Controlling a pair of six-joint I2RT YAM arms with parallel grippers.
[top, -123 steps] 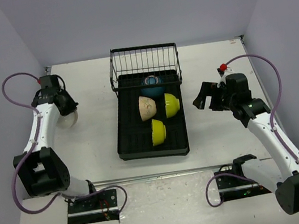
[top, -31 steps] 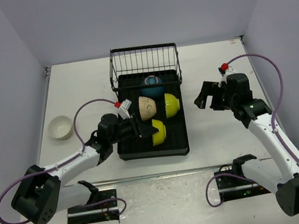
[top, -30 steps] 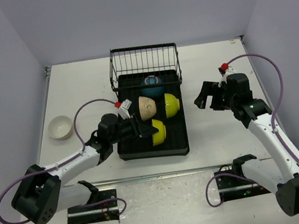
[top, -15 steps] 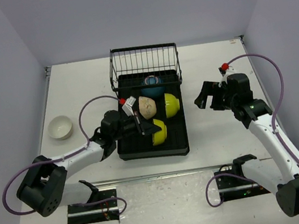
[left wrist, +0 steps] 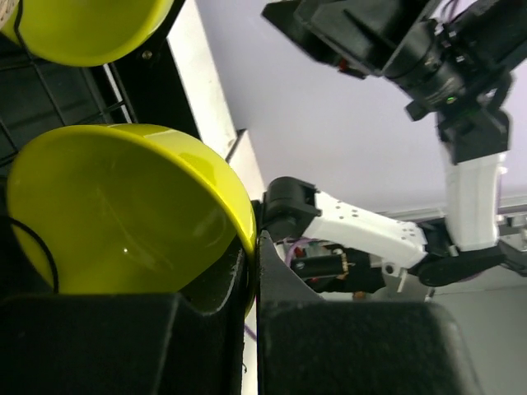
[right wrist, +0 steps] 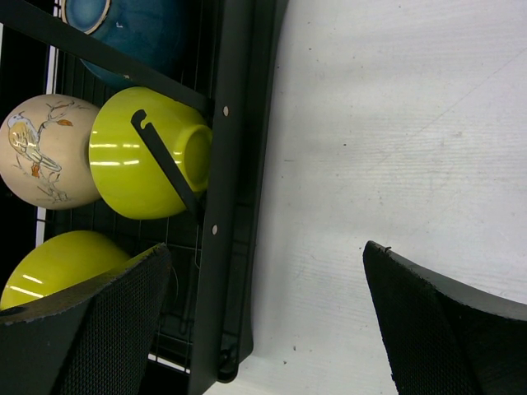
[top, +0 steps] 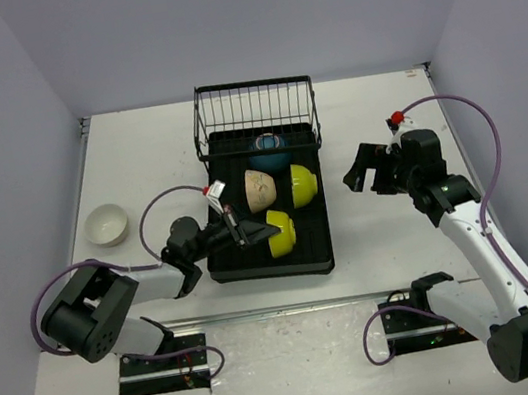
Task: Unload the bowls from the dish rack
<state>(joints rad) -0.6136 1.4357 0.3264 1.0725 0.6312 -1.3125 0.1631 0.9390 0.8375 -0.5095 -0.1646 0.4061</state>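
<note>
While your right gripper [right wrist: 263, 321] gapes wide, your left gripper [left wrist: 254, 247] pinches the rim of the near lime-green round bowl [left wrist: 115, 214]

Black dish rack [top: 318, 245] holds blue bowl [top: 270, 152], painted cream bowl [top: 259, 188], far lime bowl [top: 302, 184], near lime bowl [top: 279, 232]; plain cream bowl [top: 106, 225] sits upright on counter [top: 141, 157].

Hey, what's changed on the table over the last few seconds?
The left gripper let go of a cream bowl, which now sits on the table at far left. It then swung over to the dish rack and shut on the rim of the near lime bowl. The right gripper stayed open beside the rack. The other cream bowl, other lime bowl and blue bowl stayed put.
</note>
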